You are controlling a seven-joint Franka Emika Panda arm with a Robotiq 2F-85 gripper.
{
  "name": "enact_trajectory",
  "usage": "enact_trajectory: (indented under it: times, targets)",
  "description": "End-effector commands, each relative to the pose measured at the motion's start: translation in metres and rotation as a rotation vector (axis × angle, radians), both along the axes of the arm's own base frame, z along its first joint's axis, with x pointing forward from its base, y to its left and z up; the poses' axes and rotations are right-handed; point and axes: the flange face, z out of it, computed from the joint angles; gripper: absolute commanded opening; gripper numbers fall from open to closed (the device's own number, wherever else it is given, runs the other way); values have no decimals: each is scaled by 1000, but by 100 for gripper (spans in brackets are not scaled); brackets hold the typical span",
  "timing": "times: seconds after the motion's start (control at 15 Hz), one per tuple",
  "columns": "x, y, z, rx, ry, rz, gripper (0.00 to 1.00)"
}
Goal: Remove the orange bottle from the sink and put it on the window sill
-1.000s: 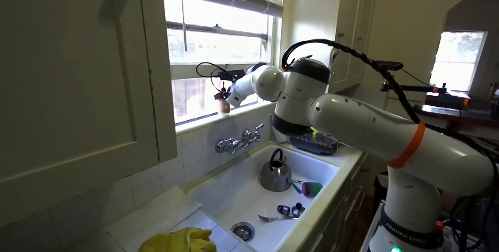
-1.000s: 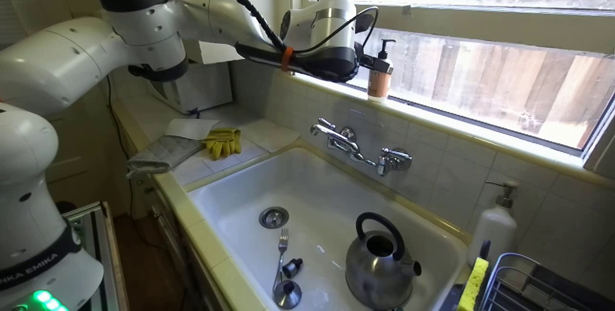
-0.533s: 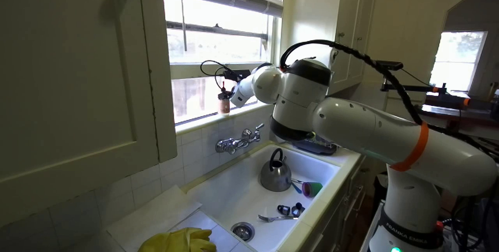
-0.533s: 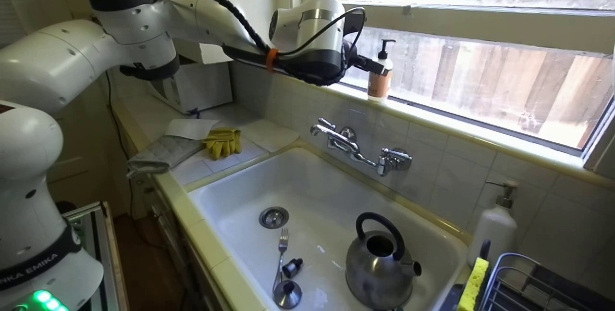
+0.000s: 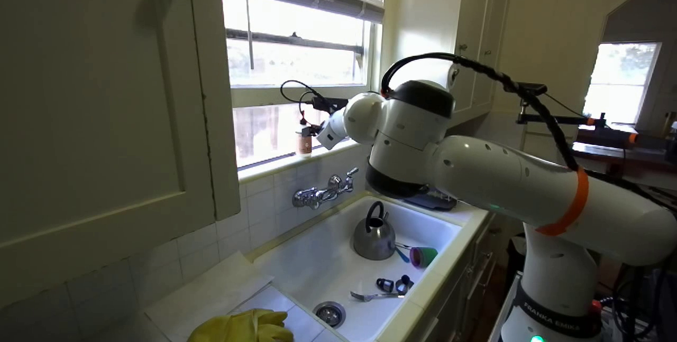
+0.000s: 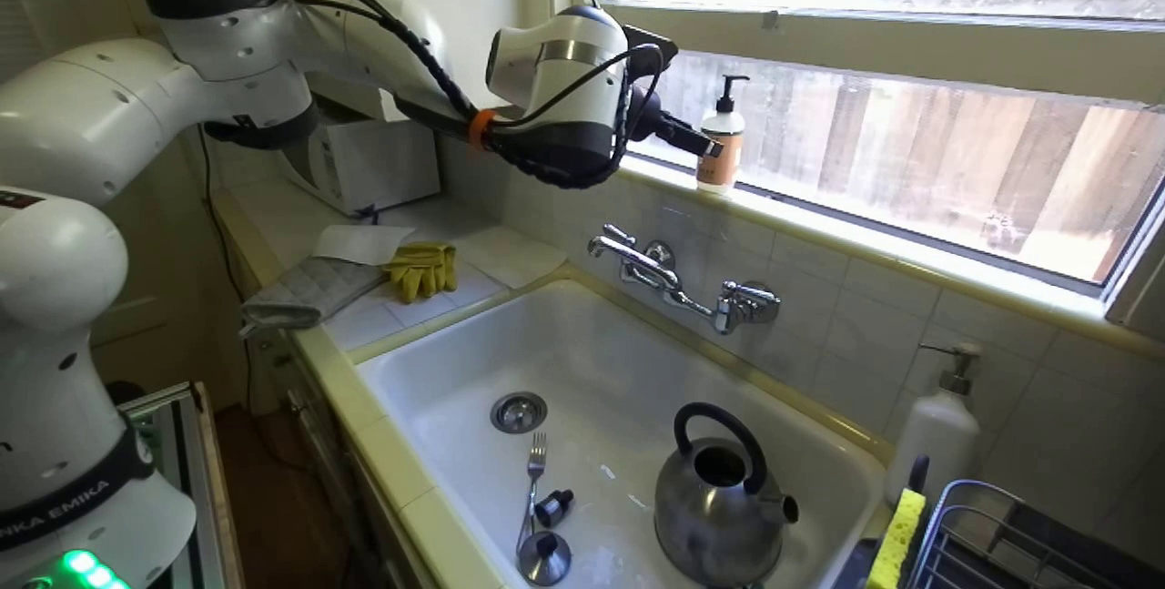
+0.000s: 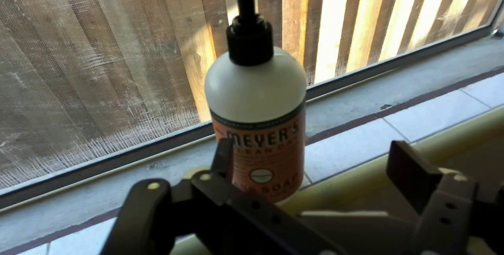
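"So, where is the pump soap bottle (image 7: 256, 101)?"

"On the window sill (image 7: 346, 109), standing upright with its long axis vertical. Its orange label (image 7: 271, 160) faces out in the wrist view; I can make out MEYER'S and SOAP, though the small print blurs."

"How much of it is hidden?"

"In the wrist view a dark finger (image 7: 222, 158) covers the label's lower left, and the top edge cuts off the head of the black pump (image 7: 250, 40). In an exterior view its spout (image 6: 739, 77) does show, pointing along the window (image 6: 910, 52) toward that picture's right."

"And the gripper (image 7: 313, 156)?"

"Jaws wide. One finger stands in front of the bottle, the other well out past its side, seen against the sill's yellow edging (image 7: 354, 180). Whether the nearer one touches the bottle, I can't tell."

"How is the arm (image 5: 508, 178) posed?"

"It rises beside the sink (image 6: 619, 343) and reaches across toward the window, bent at the elbow, with the fingers angled somewhat downward at the bottle. Its foot runs out of the picture in both exterior views."

"What lies in the sink?"

"A steel kettle (image 6: 719, 516) stands there, with a fork (image 6: 537, 454) and small dark metal pieces (image 6: 554, 507) too indistinct to name. In an exterior view a green-and-purple cup (image 5: 423, 257) shows beside the kettle, tipped on its side."

"And at the margins?"

"Yellow gloves (image 5: 240, 326), cropped by the bottom edge of an exterior view."
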Motion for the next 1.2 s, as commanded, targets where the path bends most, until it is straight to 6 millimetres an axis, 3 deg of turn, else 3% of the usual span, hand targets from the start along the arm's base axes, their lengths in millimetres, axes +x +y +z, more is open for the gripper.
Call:
enact_trajectory:
  times: [0.0,0.6,1.13]
  targets:
    - [-28,-1,4,45,-17,-14,100]
    - [-78,-5,2,375,13,-147,100]
    - [-115,-33,8,701,8,-309,100]
